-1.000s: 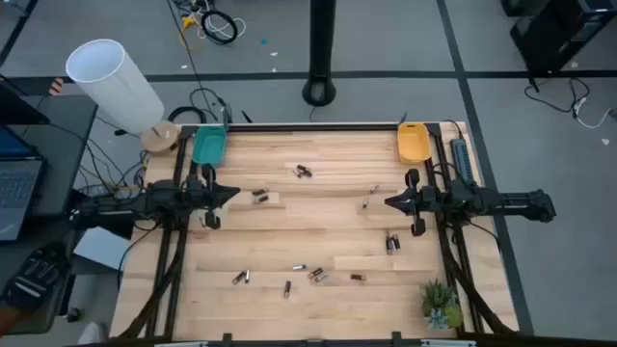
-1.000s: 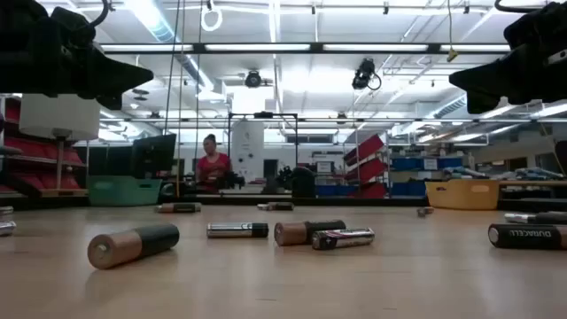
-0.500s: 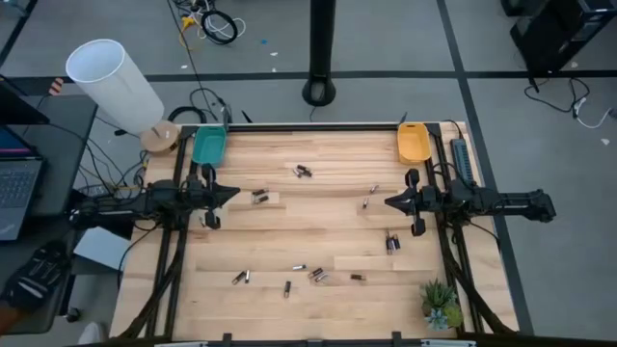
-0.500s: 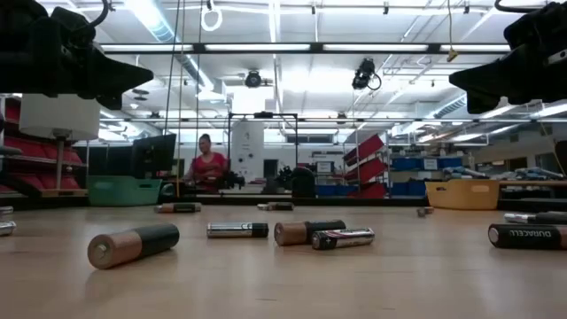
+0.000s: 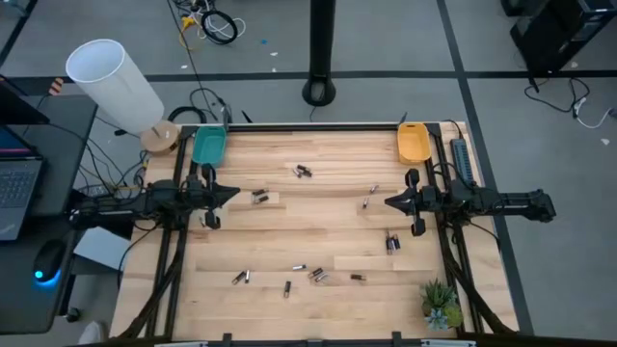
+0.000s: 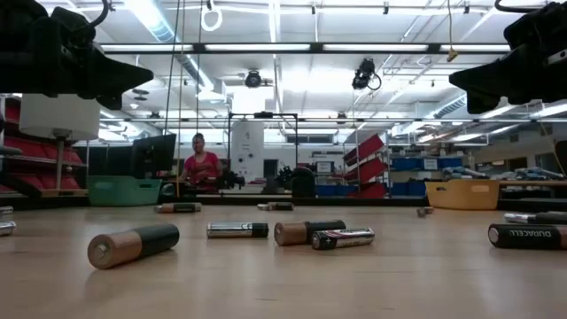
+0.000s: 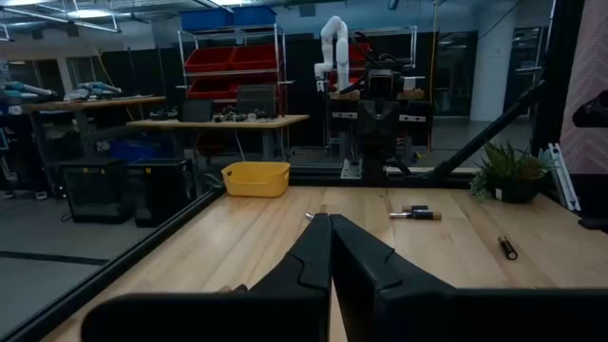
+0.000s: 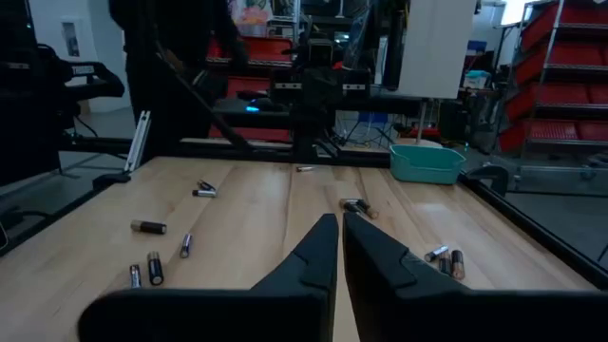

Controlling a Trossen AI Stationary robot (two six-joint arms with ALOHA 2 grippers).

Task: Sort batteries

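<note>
Several batteries lie scattered on the wooden table (image 5: 318, 226): a pair near the far middle (image 5: 304, 172), two (image 5: 258, 197) just right of my left gripper, two (image 5: 369, 198) left of my right gripper, a pair (image 5: 392, 243) and a loose row along the near side (image 5: 316, 276). In the low view they lie on their sides (image 6: 133, 245) (image 6: 308, 232). My left gripper (image 5: 236, 194) (image 7: 330, 223) hovers shut over the table's left side. My right gripper (image 5: 388, 201) (image 8: 337, 223) hovers shut over the right side. Neither has anything between its fingers.
A teal tray (image 5: 209, 146) sits at the far left corner and an orange tray (image 5: 414, 143) at the far right. A small plant (image 5: 441, 304) stands at the near right corner. A white tube lamp (image 5: 114, 82) leans beyond the far left. A person (image 6: 201, 166) stands in the room behind.
Both arms have kept still and no battery has moved. The person in the room beyond the table has shifted a little to the left in the low view.
</note>
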